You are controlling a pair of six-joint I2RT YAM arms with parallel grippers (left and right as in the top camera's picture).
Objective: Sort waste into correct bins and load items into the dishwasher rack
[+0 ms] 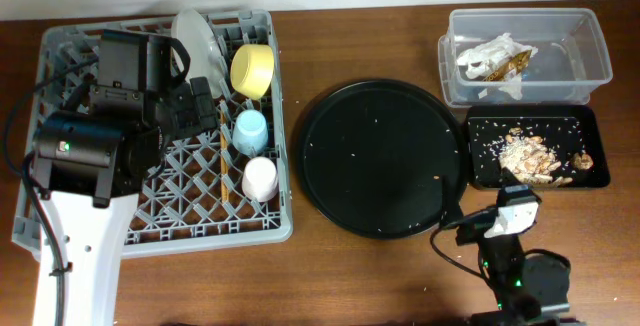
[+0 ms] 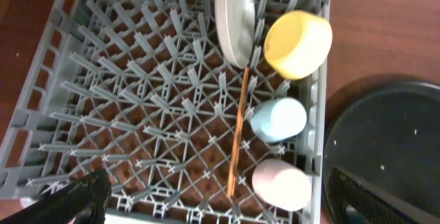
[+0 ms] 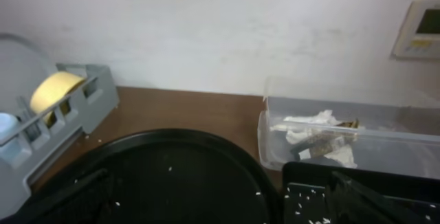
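Five items sit in the dishwasher rack point(image 1: 60, 56): the white-grey plate point(image 2: 234, 18) on edge, the yellow bowl point(image 2: 299, 44) on its side, the light blue cup point(image 2: 278, 119), the pink cup point(image 2: 280, 185), and the chopsticks point(image 2: 238, 131) flat on the lattice beside the cups. The left claw point(image 2: 214, 183) hangs above the rack, fingers wide apart, empty. The right claw point(image 3: 220, 186) is likewise spread and empty, low before the round black tray point(image 1: 380, 156). The clear tub point(image 1: 595, 56) holds the napkins point(image 1: 492, 59). The shallow black tray point(image 1: 590, 118) holds the food scraps point(image 1: 528, 154).

Wooden table point(image 1: 380, 276), rack point(image 1: 200, 228), round tray point(image 1: 380, 156), clear tub point(image 1: 598, 61), shallow tray point(image 1: 575, 131)
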